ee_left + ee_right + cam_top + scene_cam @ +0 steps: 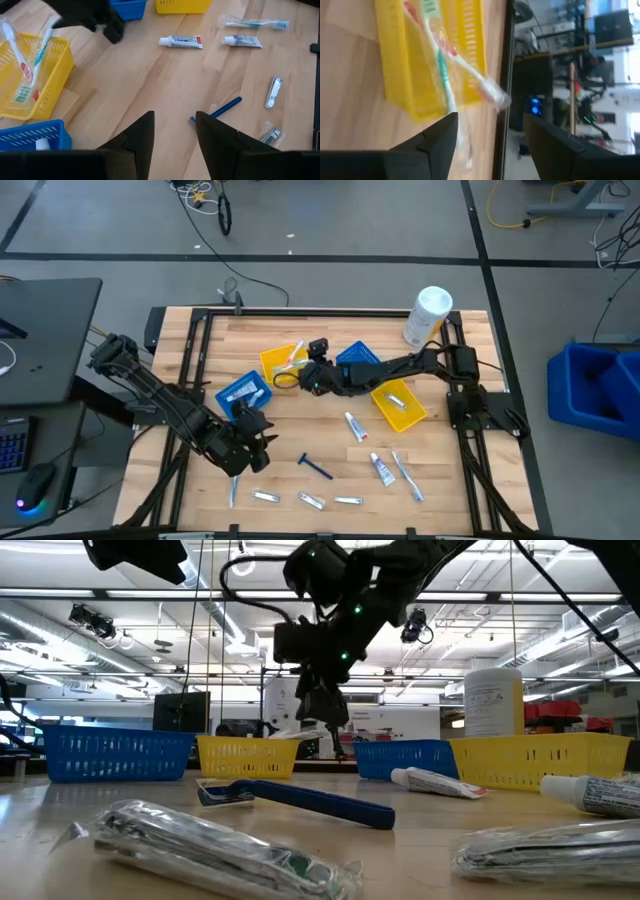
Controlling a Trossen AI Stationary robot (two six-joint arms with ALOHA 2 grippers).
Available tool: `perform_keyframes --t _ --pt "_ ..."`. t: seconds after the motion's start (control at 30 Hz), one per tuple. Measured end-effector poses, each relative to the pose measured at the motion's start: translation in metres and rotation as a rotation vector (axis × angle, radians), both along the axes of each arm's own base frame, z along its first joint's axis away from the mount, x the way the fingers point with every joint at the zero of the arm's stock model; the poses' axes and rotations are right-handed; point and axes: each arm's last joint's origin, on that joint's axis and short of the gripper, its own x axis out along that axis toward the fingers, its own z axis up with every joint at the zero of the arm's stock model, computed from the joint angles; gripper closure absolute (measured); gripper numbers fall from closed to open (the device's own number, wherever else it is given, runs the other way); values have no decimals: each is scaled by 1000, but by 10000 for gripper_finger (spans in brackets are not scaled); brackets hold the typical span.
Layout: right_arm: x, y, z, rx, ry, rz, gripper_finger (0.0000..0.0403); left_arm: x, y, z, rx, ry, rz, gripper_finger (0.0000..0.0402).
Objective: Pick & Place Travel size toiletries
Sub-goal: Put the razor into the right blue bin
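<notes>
The right gripper point(300, 366) hangs just over the near rim of a yellow bin point(277, 362) at the back-left part of the table. Its jaws stand apart with nothing between them. Just ahead of the fingers, wrapped toothbrushes point(440, 65) lie aslant in that bin, handle ends poking over the wall. This looks like the letting-go step of a drop-off.

To do it well, the arm should rise straight up before swinging away, because the brushes stick out past the rim and a sideways sweep of the fingers could catch a wrapper and drag it out. From the wrist view I cannot quite tell whether the blurred brush nearest the fingers has settled, so a short pause before leaving seems wise.

The left gripper point(247, 442) waits raised over the front-left of the table, jaws parted and empty. Just beyond its fingertips lies the dark blue razor point(315, 467). Farther on are two toothpaste tubes point(181, 41), a bagged toothbrush point(255, 22), and small wrapped pieces point(308, 500) along the front edge, all well apart from the right gripper. A blue bin point(243, 392) sits close beside the left gripper, and a white container point(427, 315) stands at the far corner.
</notes>
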Motion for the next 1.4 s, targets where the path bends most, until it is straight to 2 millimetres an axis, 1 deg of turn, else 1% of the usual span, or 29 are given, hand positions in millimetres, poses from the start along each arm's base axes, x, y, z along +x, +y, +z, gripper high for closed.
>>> perform_keyframes --t 0.07,0.17,0.33,0.5,0.6,0.7,0.87,1.0,1.07,1.23,1.33,1.4 --pt "-8 13 1 -1 52 -26 165 0 0 0 2 0 1 250" --pt "-25 33 6 61 108 -52 167 0 0 0 4 2 0 250" --pt "-61 61 32 257 97 -159 178 0 0 0 3 4 -7 251" --pt "-96 85 63 538 53 -269 191 0 -1 -2 -31 20 -11 250" --pt "-113 100 76 668 57 -310 201 1 -2 -4 -52 33 -5 251" --pt "-129 118 83 737 60 -305 209 2 -3 -5 -55 31 -6 250" --pt "-158 145 79 843 73 -323 217 3 -5 -8 -38 50 -27 250" --pt "-180 162 69 891 52 -332 216 4 -6 -8 -30 59 -56 250" --pt "-188 170 65 927 27 -322 215 4 -6 -8 -13 56 -64 250" --pt "-198 190 52 1056 -21 -250 213 7 -8 -7 -9 27 -69 250" --pt "-198 199 42 1124 -64 -188 214 8 -10 -10 -7 43 -95 250" --pt "-195 204 34 1186 -131 -130 215 10 -13 -12 -23 61 -117 250"
